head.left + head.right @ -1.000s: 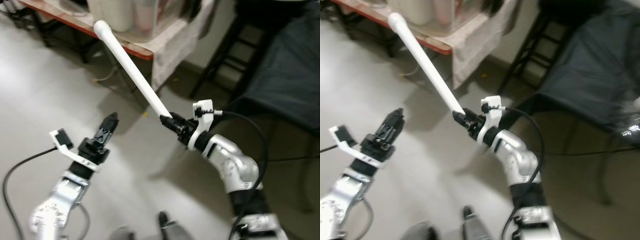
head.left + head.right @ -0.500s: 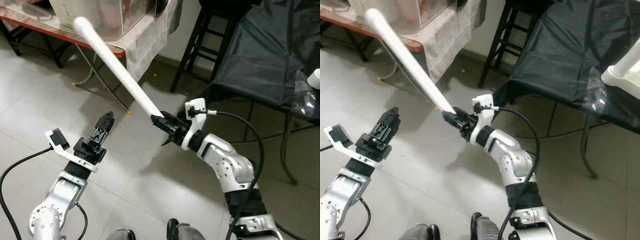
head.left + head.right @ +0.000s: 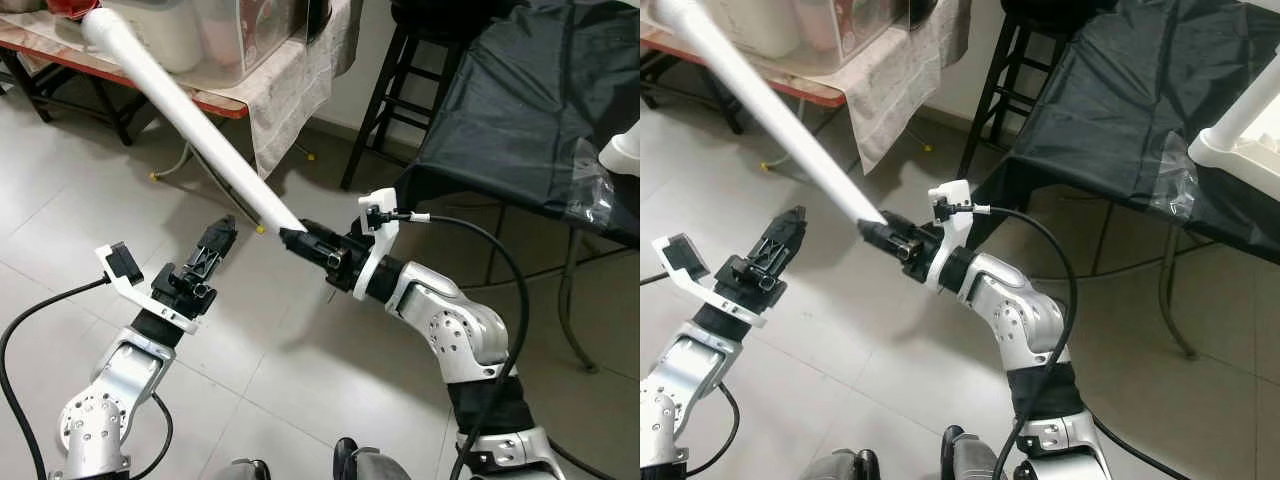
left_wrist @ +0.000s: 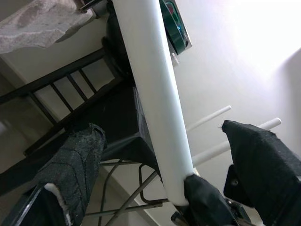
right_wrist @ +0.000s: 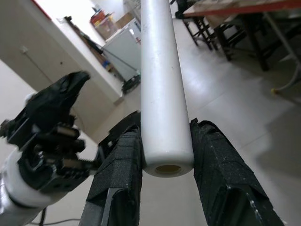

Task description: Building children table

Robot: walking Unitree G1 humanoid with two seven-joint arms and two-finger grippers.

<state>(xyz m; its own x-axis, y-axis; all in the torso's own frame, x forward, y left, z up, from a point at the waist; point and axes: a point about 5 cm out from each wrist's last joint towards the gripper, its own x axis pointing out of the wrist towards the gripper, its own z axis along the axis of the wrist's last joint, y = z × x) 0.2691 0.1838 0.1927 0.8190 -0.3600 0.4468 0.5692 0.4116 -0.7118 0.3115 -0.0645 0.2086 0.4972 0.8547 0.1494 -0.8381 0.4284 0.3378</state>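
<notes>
Right gripper (image 3: pixel 300 240) still clamps white table leg (image 3: pixel 185 115), swung further left; left gripper (image 3: pixel 215 245) parted, empty.

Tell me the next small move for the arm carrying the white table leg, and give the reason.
Probably swing the right claw left, bringing the leg to the open left claw. The right claw is shut on one end of the white table leg, whose far end points away toward the cluttered table on the left, while white parts rest on the black one. The left claw holds nothing.
</notes>
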